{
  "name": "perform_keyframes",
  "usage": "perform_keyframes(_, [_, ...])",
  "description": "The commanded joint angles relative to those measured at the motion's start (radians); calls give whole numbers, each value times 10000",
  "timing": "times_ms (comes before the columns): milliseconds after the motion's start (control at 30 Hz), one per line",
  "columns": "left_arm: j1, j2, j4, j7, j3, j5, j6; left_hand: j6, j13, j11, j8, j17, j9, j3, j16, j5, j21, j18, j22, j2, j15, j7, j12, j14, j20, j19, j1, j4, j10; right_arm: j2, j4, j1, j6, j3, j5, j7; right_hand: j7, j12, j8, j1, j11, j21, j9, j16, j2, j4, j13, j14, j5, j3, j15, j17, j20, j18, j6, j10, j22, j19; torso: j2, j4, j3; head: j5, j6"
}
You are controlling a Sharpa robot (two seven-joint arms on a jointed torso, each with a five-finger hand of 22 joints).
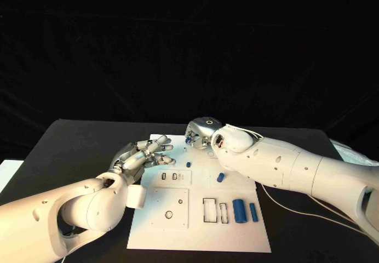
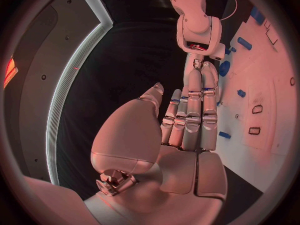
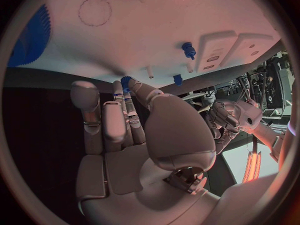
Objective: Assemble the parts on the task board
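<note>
The white task board lies in the middle of the black table. My right hand hovers at the board's far edge and pinches a small toothed blue part between thumb and fingertip. My left hand hangs over the board's far left corner with its fingers partly curled and nothing in them. Two blue cylinders lie side by side at the board's right. Two small blue parts lie nearer the middle. A large blue gear and a blue peg are on the board near my right hand.
Rectangular recesses and small slots are cut in the board. A white cable trails over the table under my right arm. Black table stretches to the left of the board.
</note>
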Motion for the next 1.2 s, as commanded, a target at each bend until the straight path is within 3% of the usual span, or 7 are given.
perform_keyframes(33, [14, 13, 27, 12, 8, 17, 231, -22, -10, 7, -54, 10, 4, 54, 48, 45, 34, 81, 17, -2, -22, 14, -21, -54, -10, -53, -73, 7, -42, 5, -37, -6, 130, 1, -110, -173, 48, -49, -56, -41, 56, 53, -82, -73, -155, 47, -28, 278, -79, 32, 111, -67, 27, -97, -268, -318, -33, -101, 5, -13, 0, 13, -10])
perform_keyframes(367, [16, -20, 21, -20, 8, 18, 253, -27, -9, 10, -54, 35, 7, 50, 66, 42, 36, 80, 21, -6, -17, 18, -16, -87, -6, -72, -86, 7, -48, -458, 486, -7, -364, 5, 124, -186, 275, -18, -43, 76, 386, -113, -149, -315, -501, 32, -28, 153, -248, -341, 370, -534, 302, -15, -1753, -2299, -394, -404, 5, -44, 19, 10, 26])
perform_keyframes(600, [18, -111, 4, 89, 8, 18, 305, -28, -9, 12, -53, 43, 8, 48, 71, 41, 37, 80, 22, -8, -15, 18, -14, -98, -4, -78, -90, 7, -49, -1884, 2023, 123, -136, 134, 1238, -469, 214, 784, 89, 10, 146, 163, -62, -32, -442, 199, 228, 247, 108, -472, 218, -207, 228, -35, -1303, -592, -71, -282, 1, -146, 50, 13, 90])
perform_keyframes(833, [25, -146, -71, 136, 7, 18, 326, -19, -7, 8, -46, 59, 12, 53, 82, 42, 38, 80, 24, -4, -14, 14, -5, -118, -2, -90, -85, 0, -43, -3031, 2815, 429, 960, 194, 3125, -1119, -92, 2657, 75, -412, -337, 1007, -77, 837, -1077, 473, 1497, 468, 1238, -1421, -205, 998, -196, -226, -1325, 1521, 1081, 196, -22, -236, 89, -24, 149])
perform_keyframes(900, [25, -146, -79, 138, 7, 18, 333, -19, -7, 8, -46, 59, 12, 53, 82, 42, 38, 80, 24, -4, -14, 14, -5, -118, -2, -90, -85, 0, -43, -3211, 2860, 465, 1204, 200, 3327, -1230, -137, 3699, 90, -410, -445, 1381, -75, 1129, -1164, 577, 2532, 518, 1492, -1909, -277, 1380, -290, -322, -1372, 1310, 1591, 382, -27, -246, 93, -26, 145])
perform_keyframes(1100, [26, -140, -97, 123, 6, 18, 347, -19, -7, 8, -46, 59, 12, 53, 82, 42, 38, 80, 24, -4, -14, 14, -5, -118, -2, -90, -85, 0, -43, -3431, 2764, 498, 1632, 205, 3421, -1392, -51, 7515, 140, -211, -369, 1966, -70, 1703, -873, 937, 6709, 583, 1600, -2710, -228, 2217, -239, -449, -1494, 491, 2403, 520, -2, -228, 113, -20, 123])
perform_keyframes(1200, [26, -135, -108, 109, 6, 19, 352, -19, -7, 8, -46, 59, 12, 53, 82, 42, 38, 80, 24, -4, -14, 14, -5, -118, -2, -90, -85, 0, -43, -3425, 2675, 481, 1734, 205, 3384, -1417, -65, 8131, 160, -111, -316, 2064, -68, 1795, -786, 1013, 7461, 588, 1603, -2852, -171, 2349, -236, -444, -1523, 320, 2525, 516, -16, -224, 85, -44, 106])
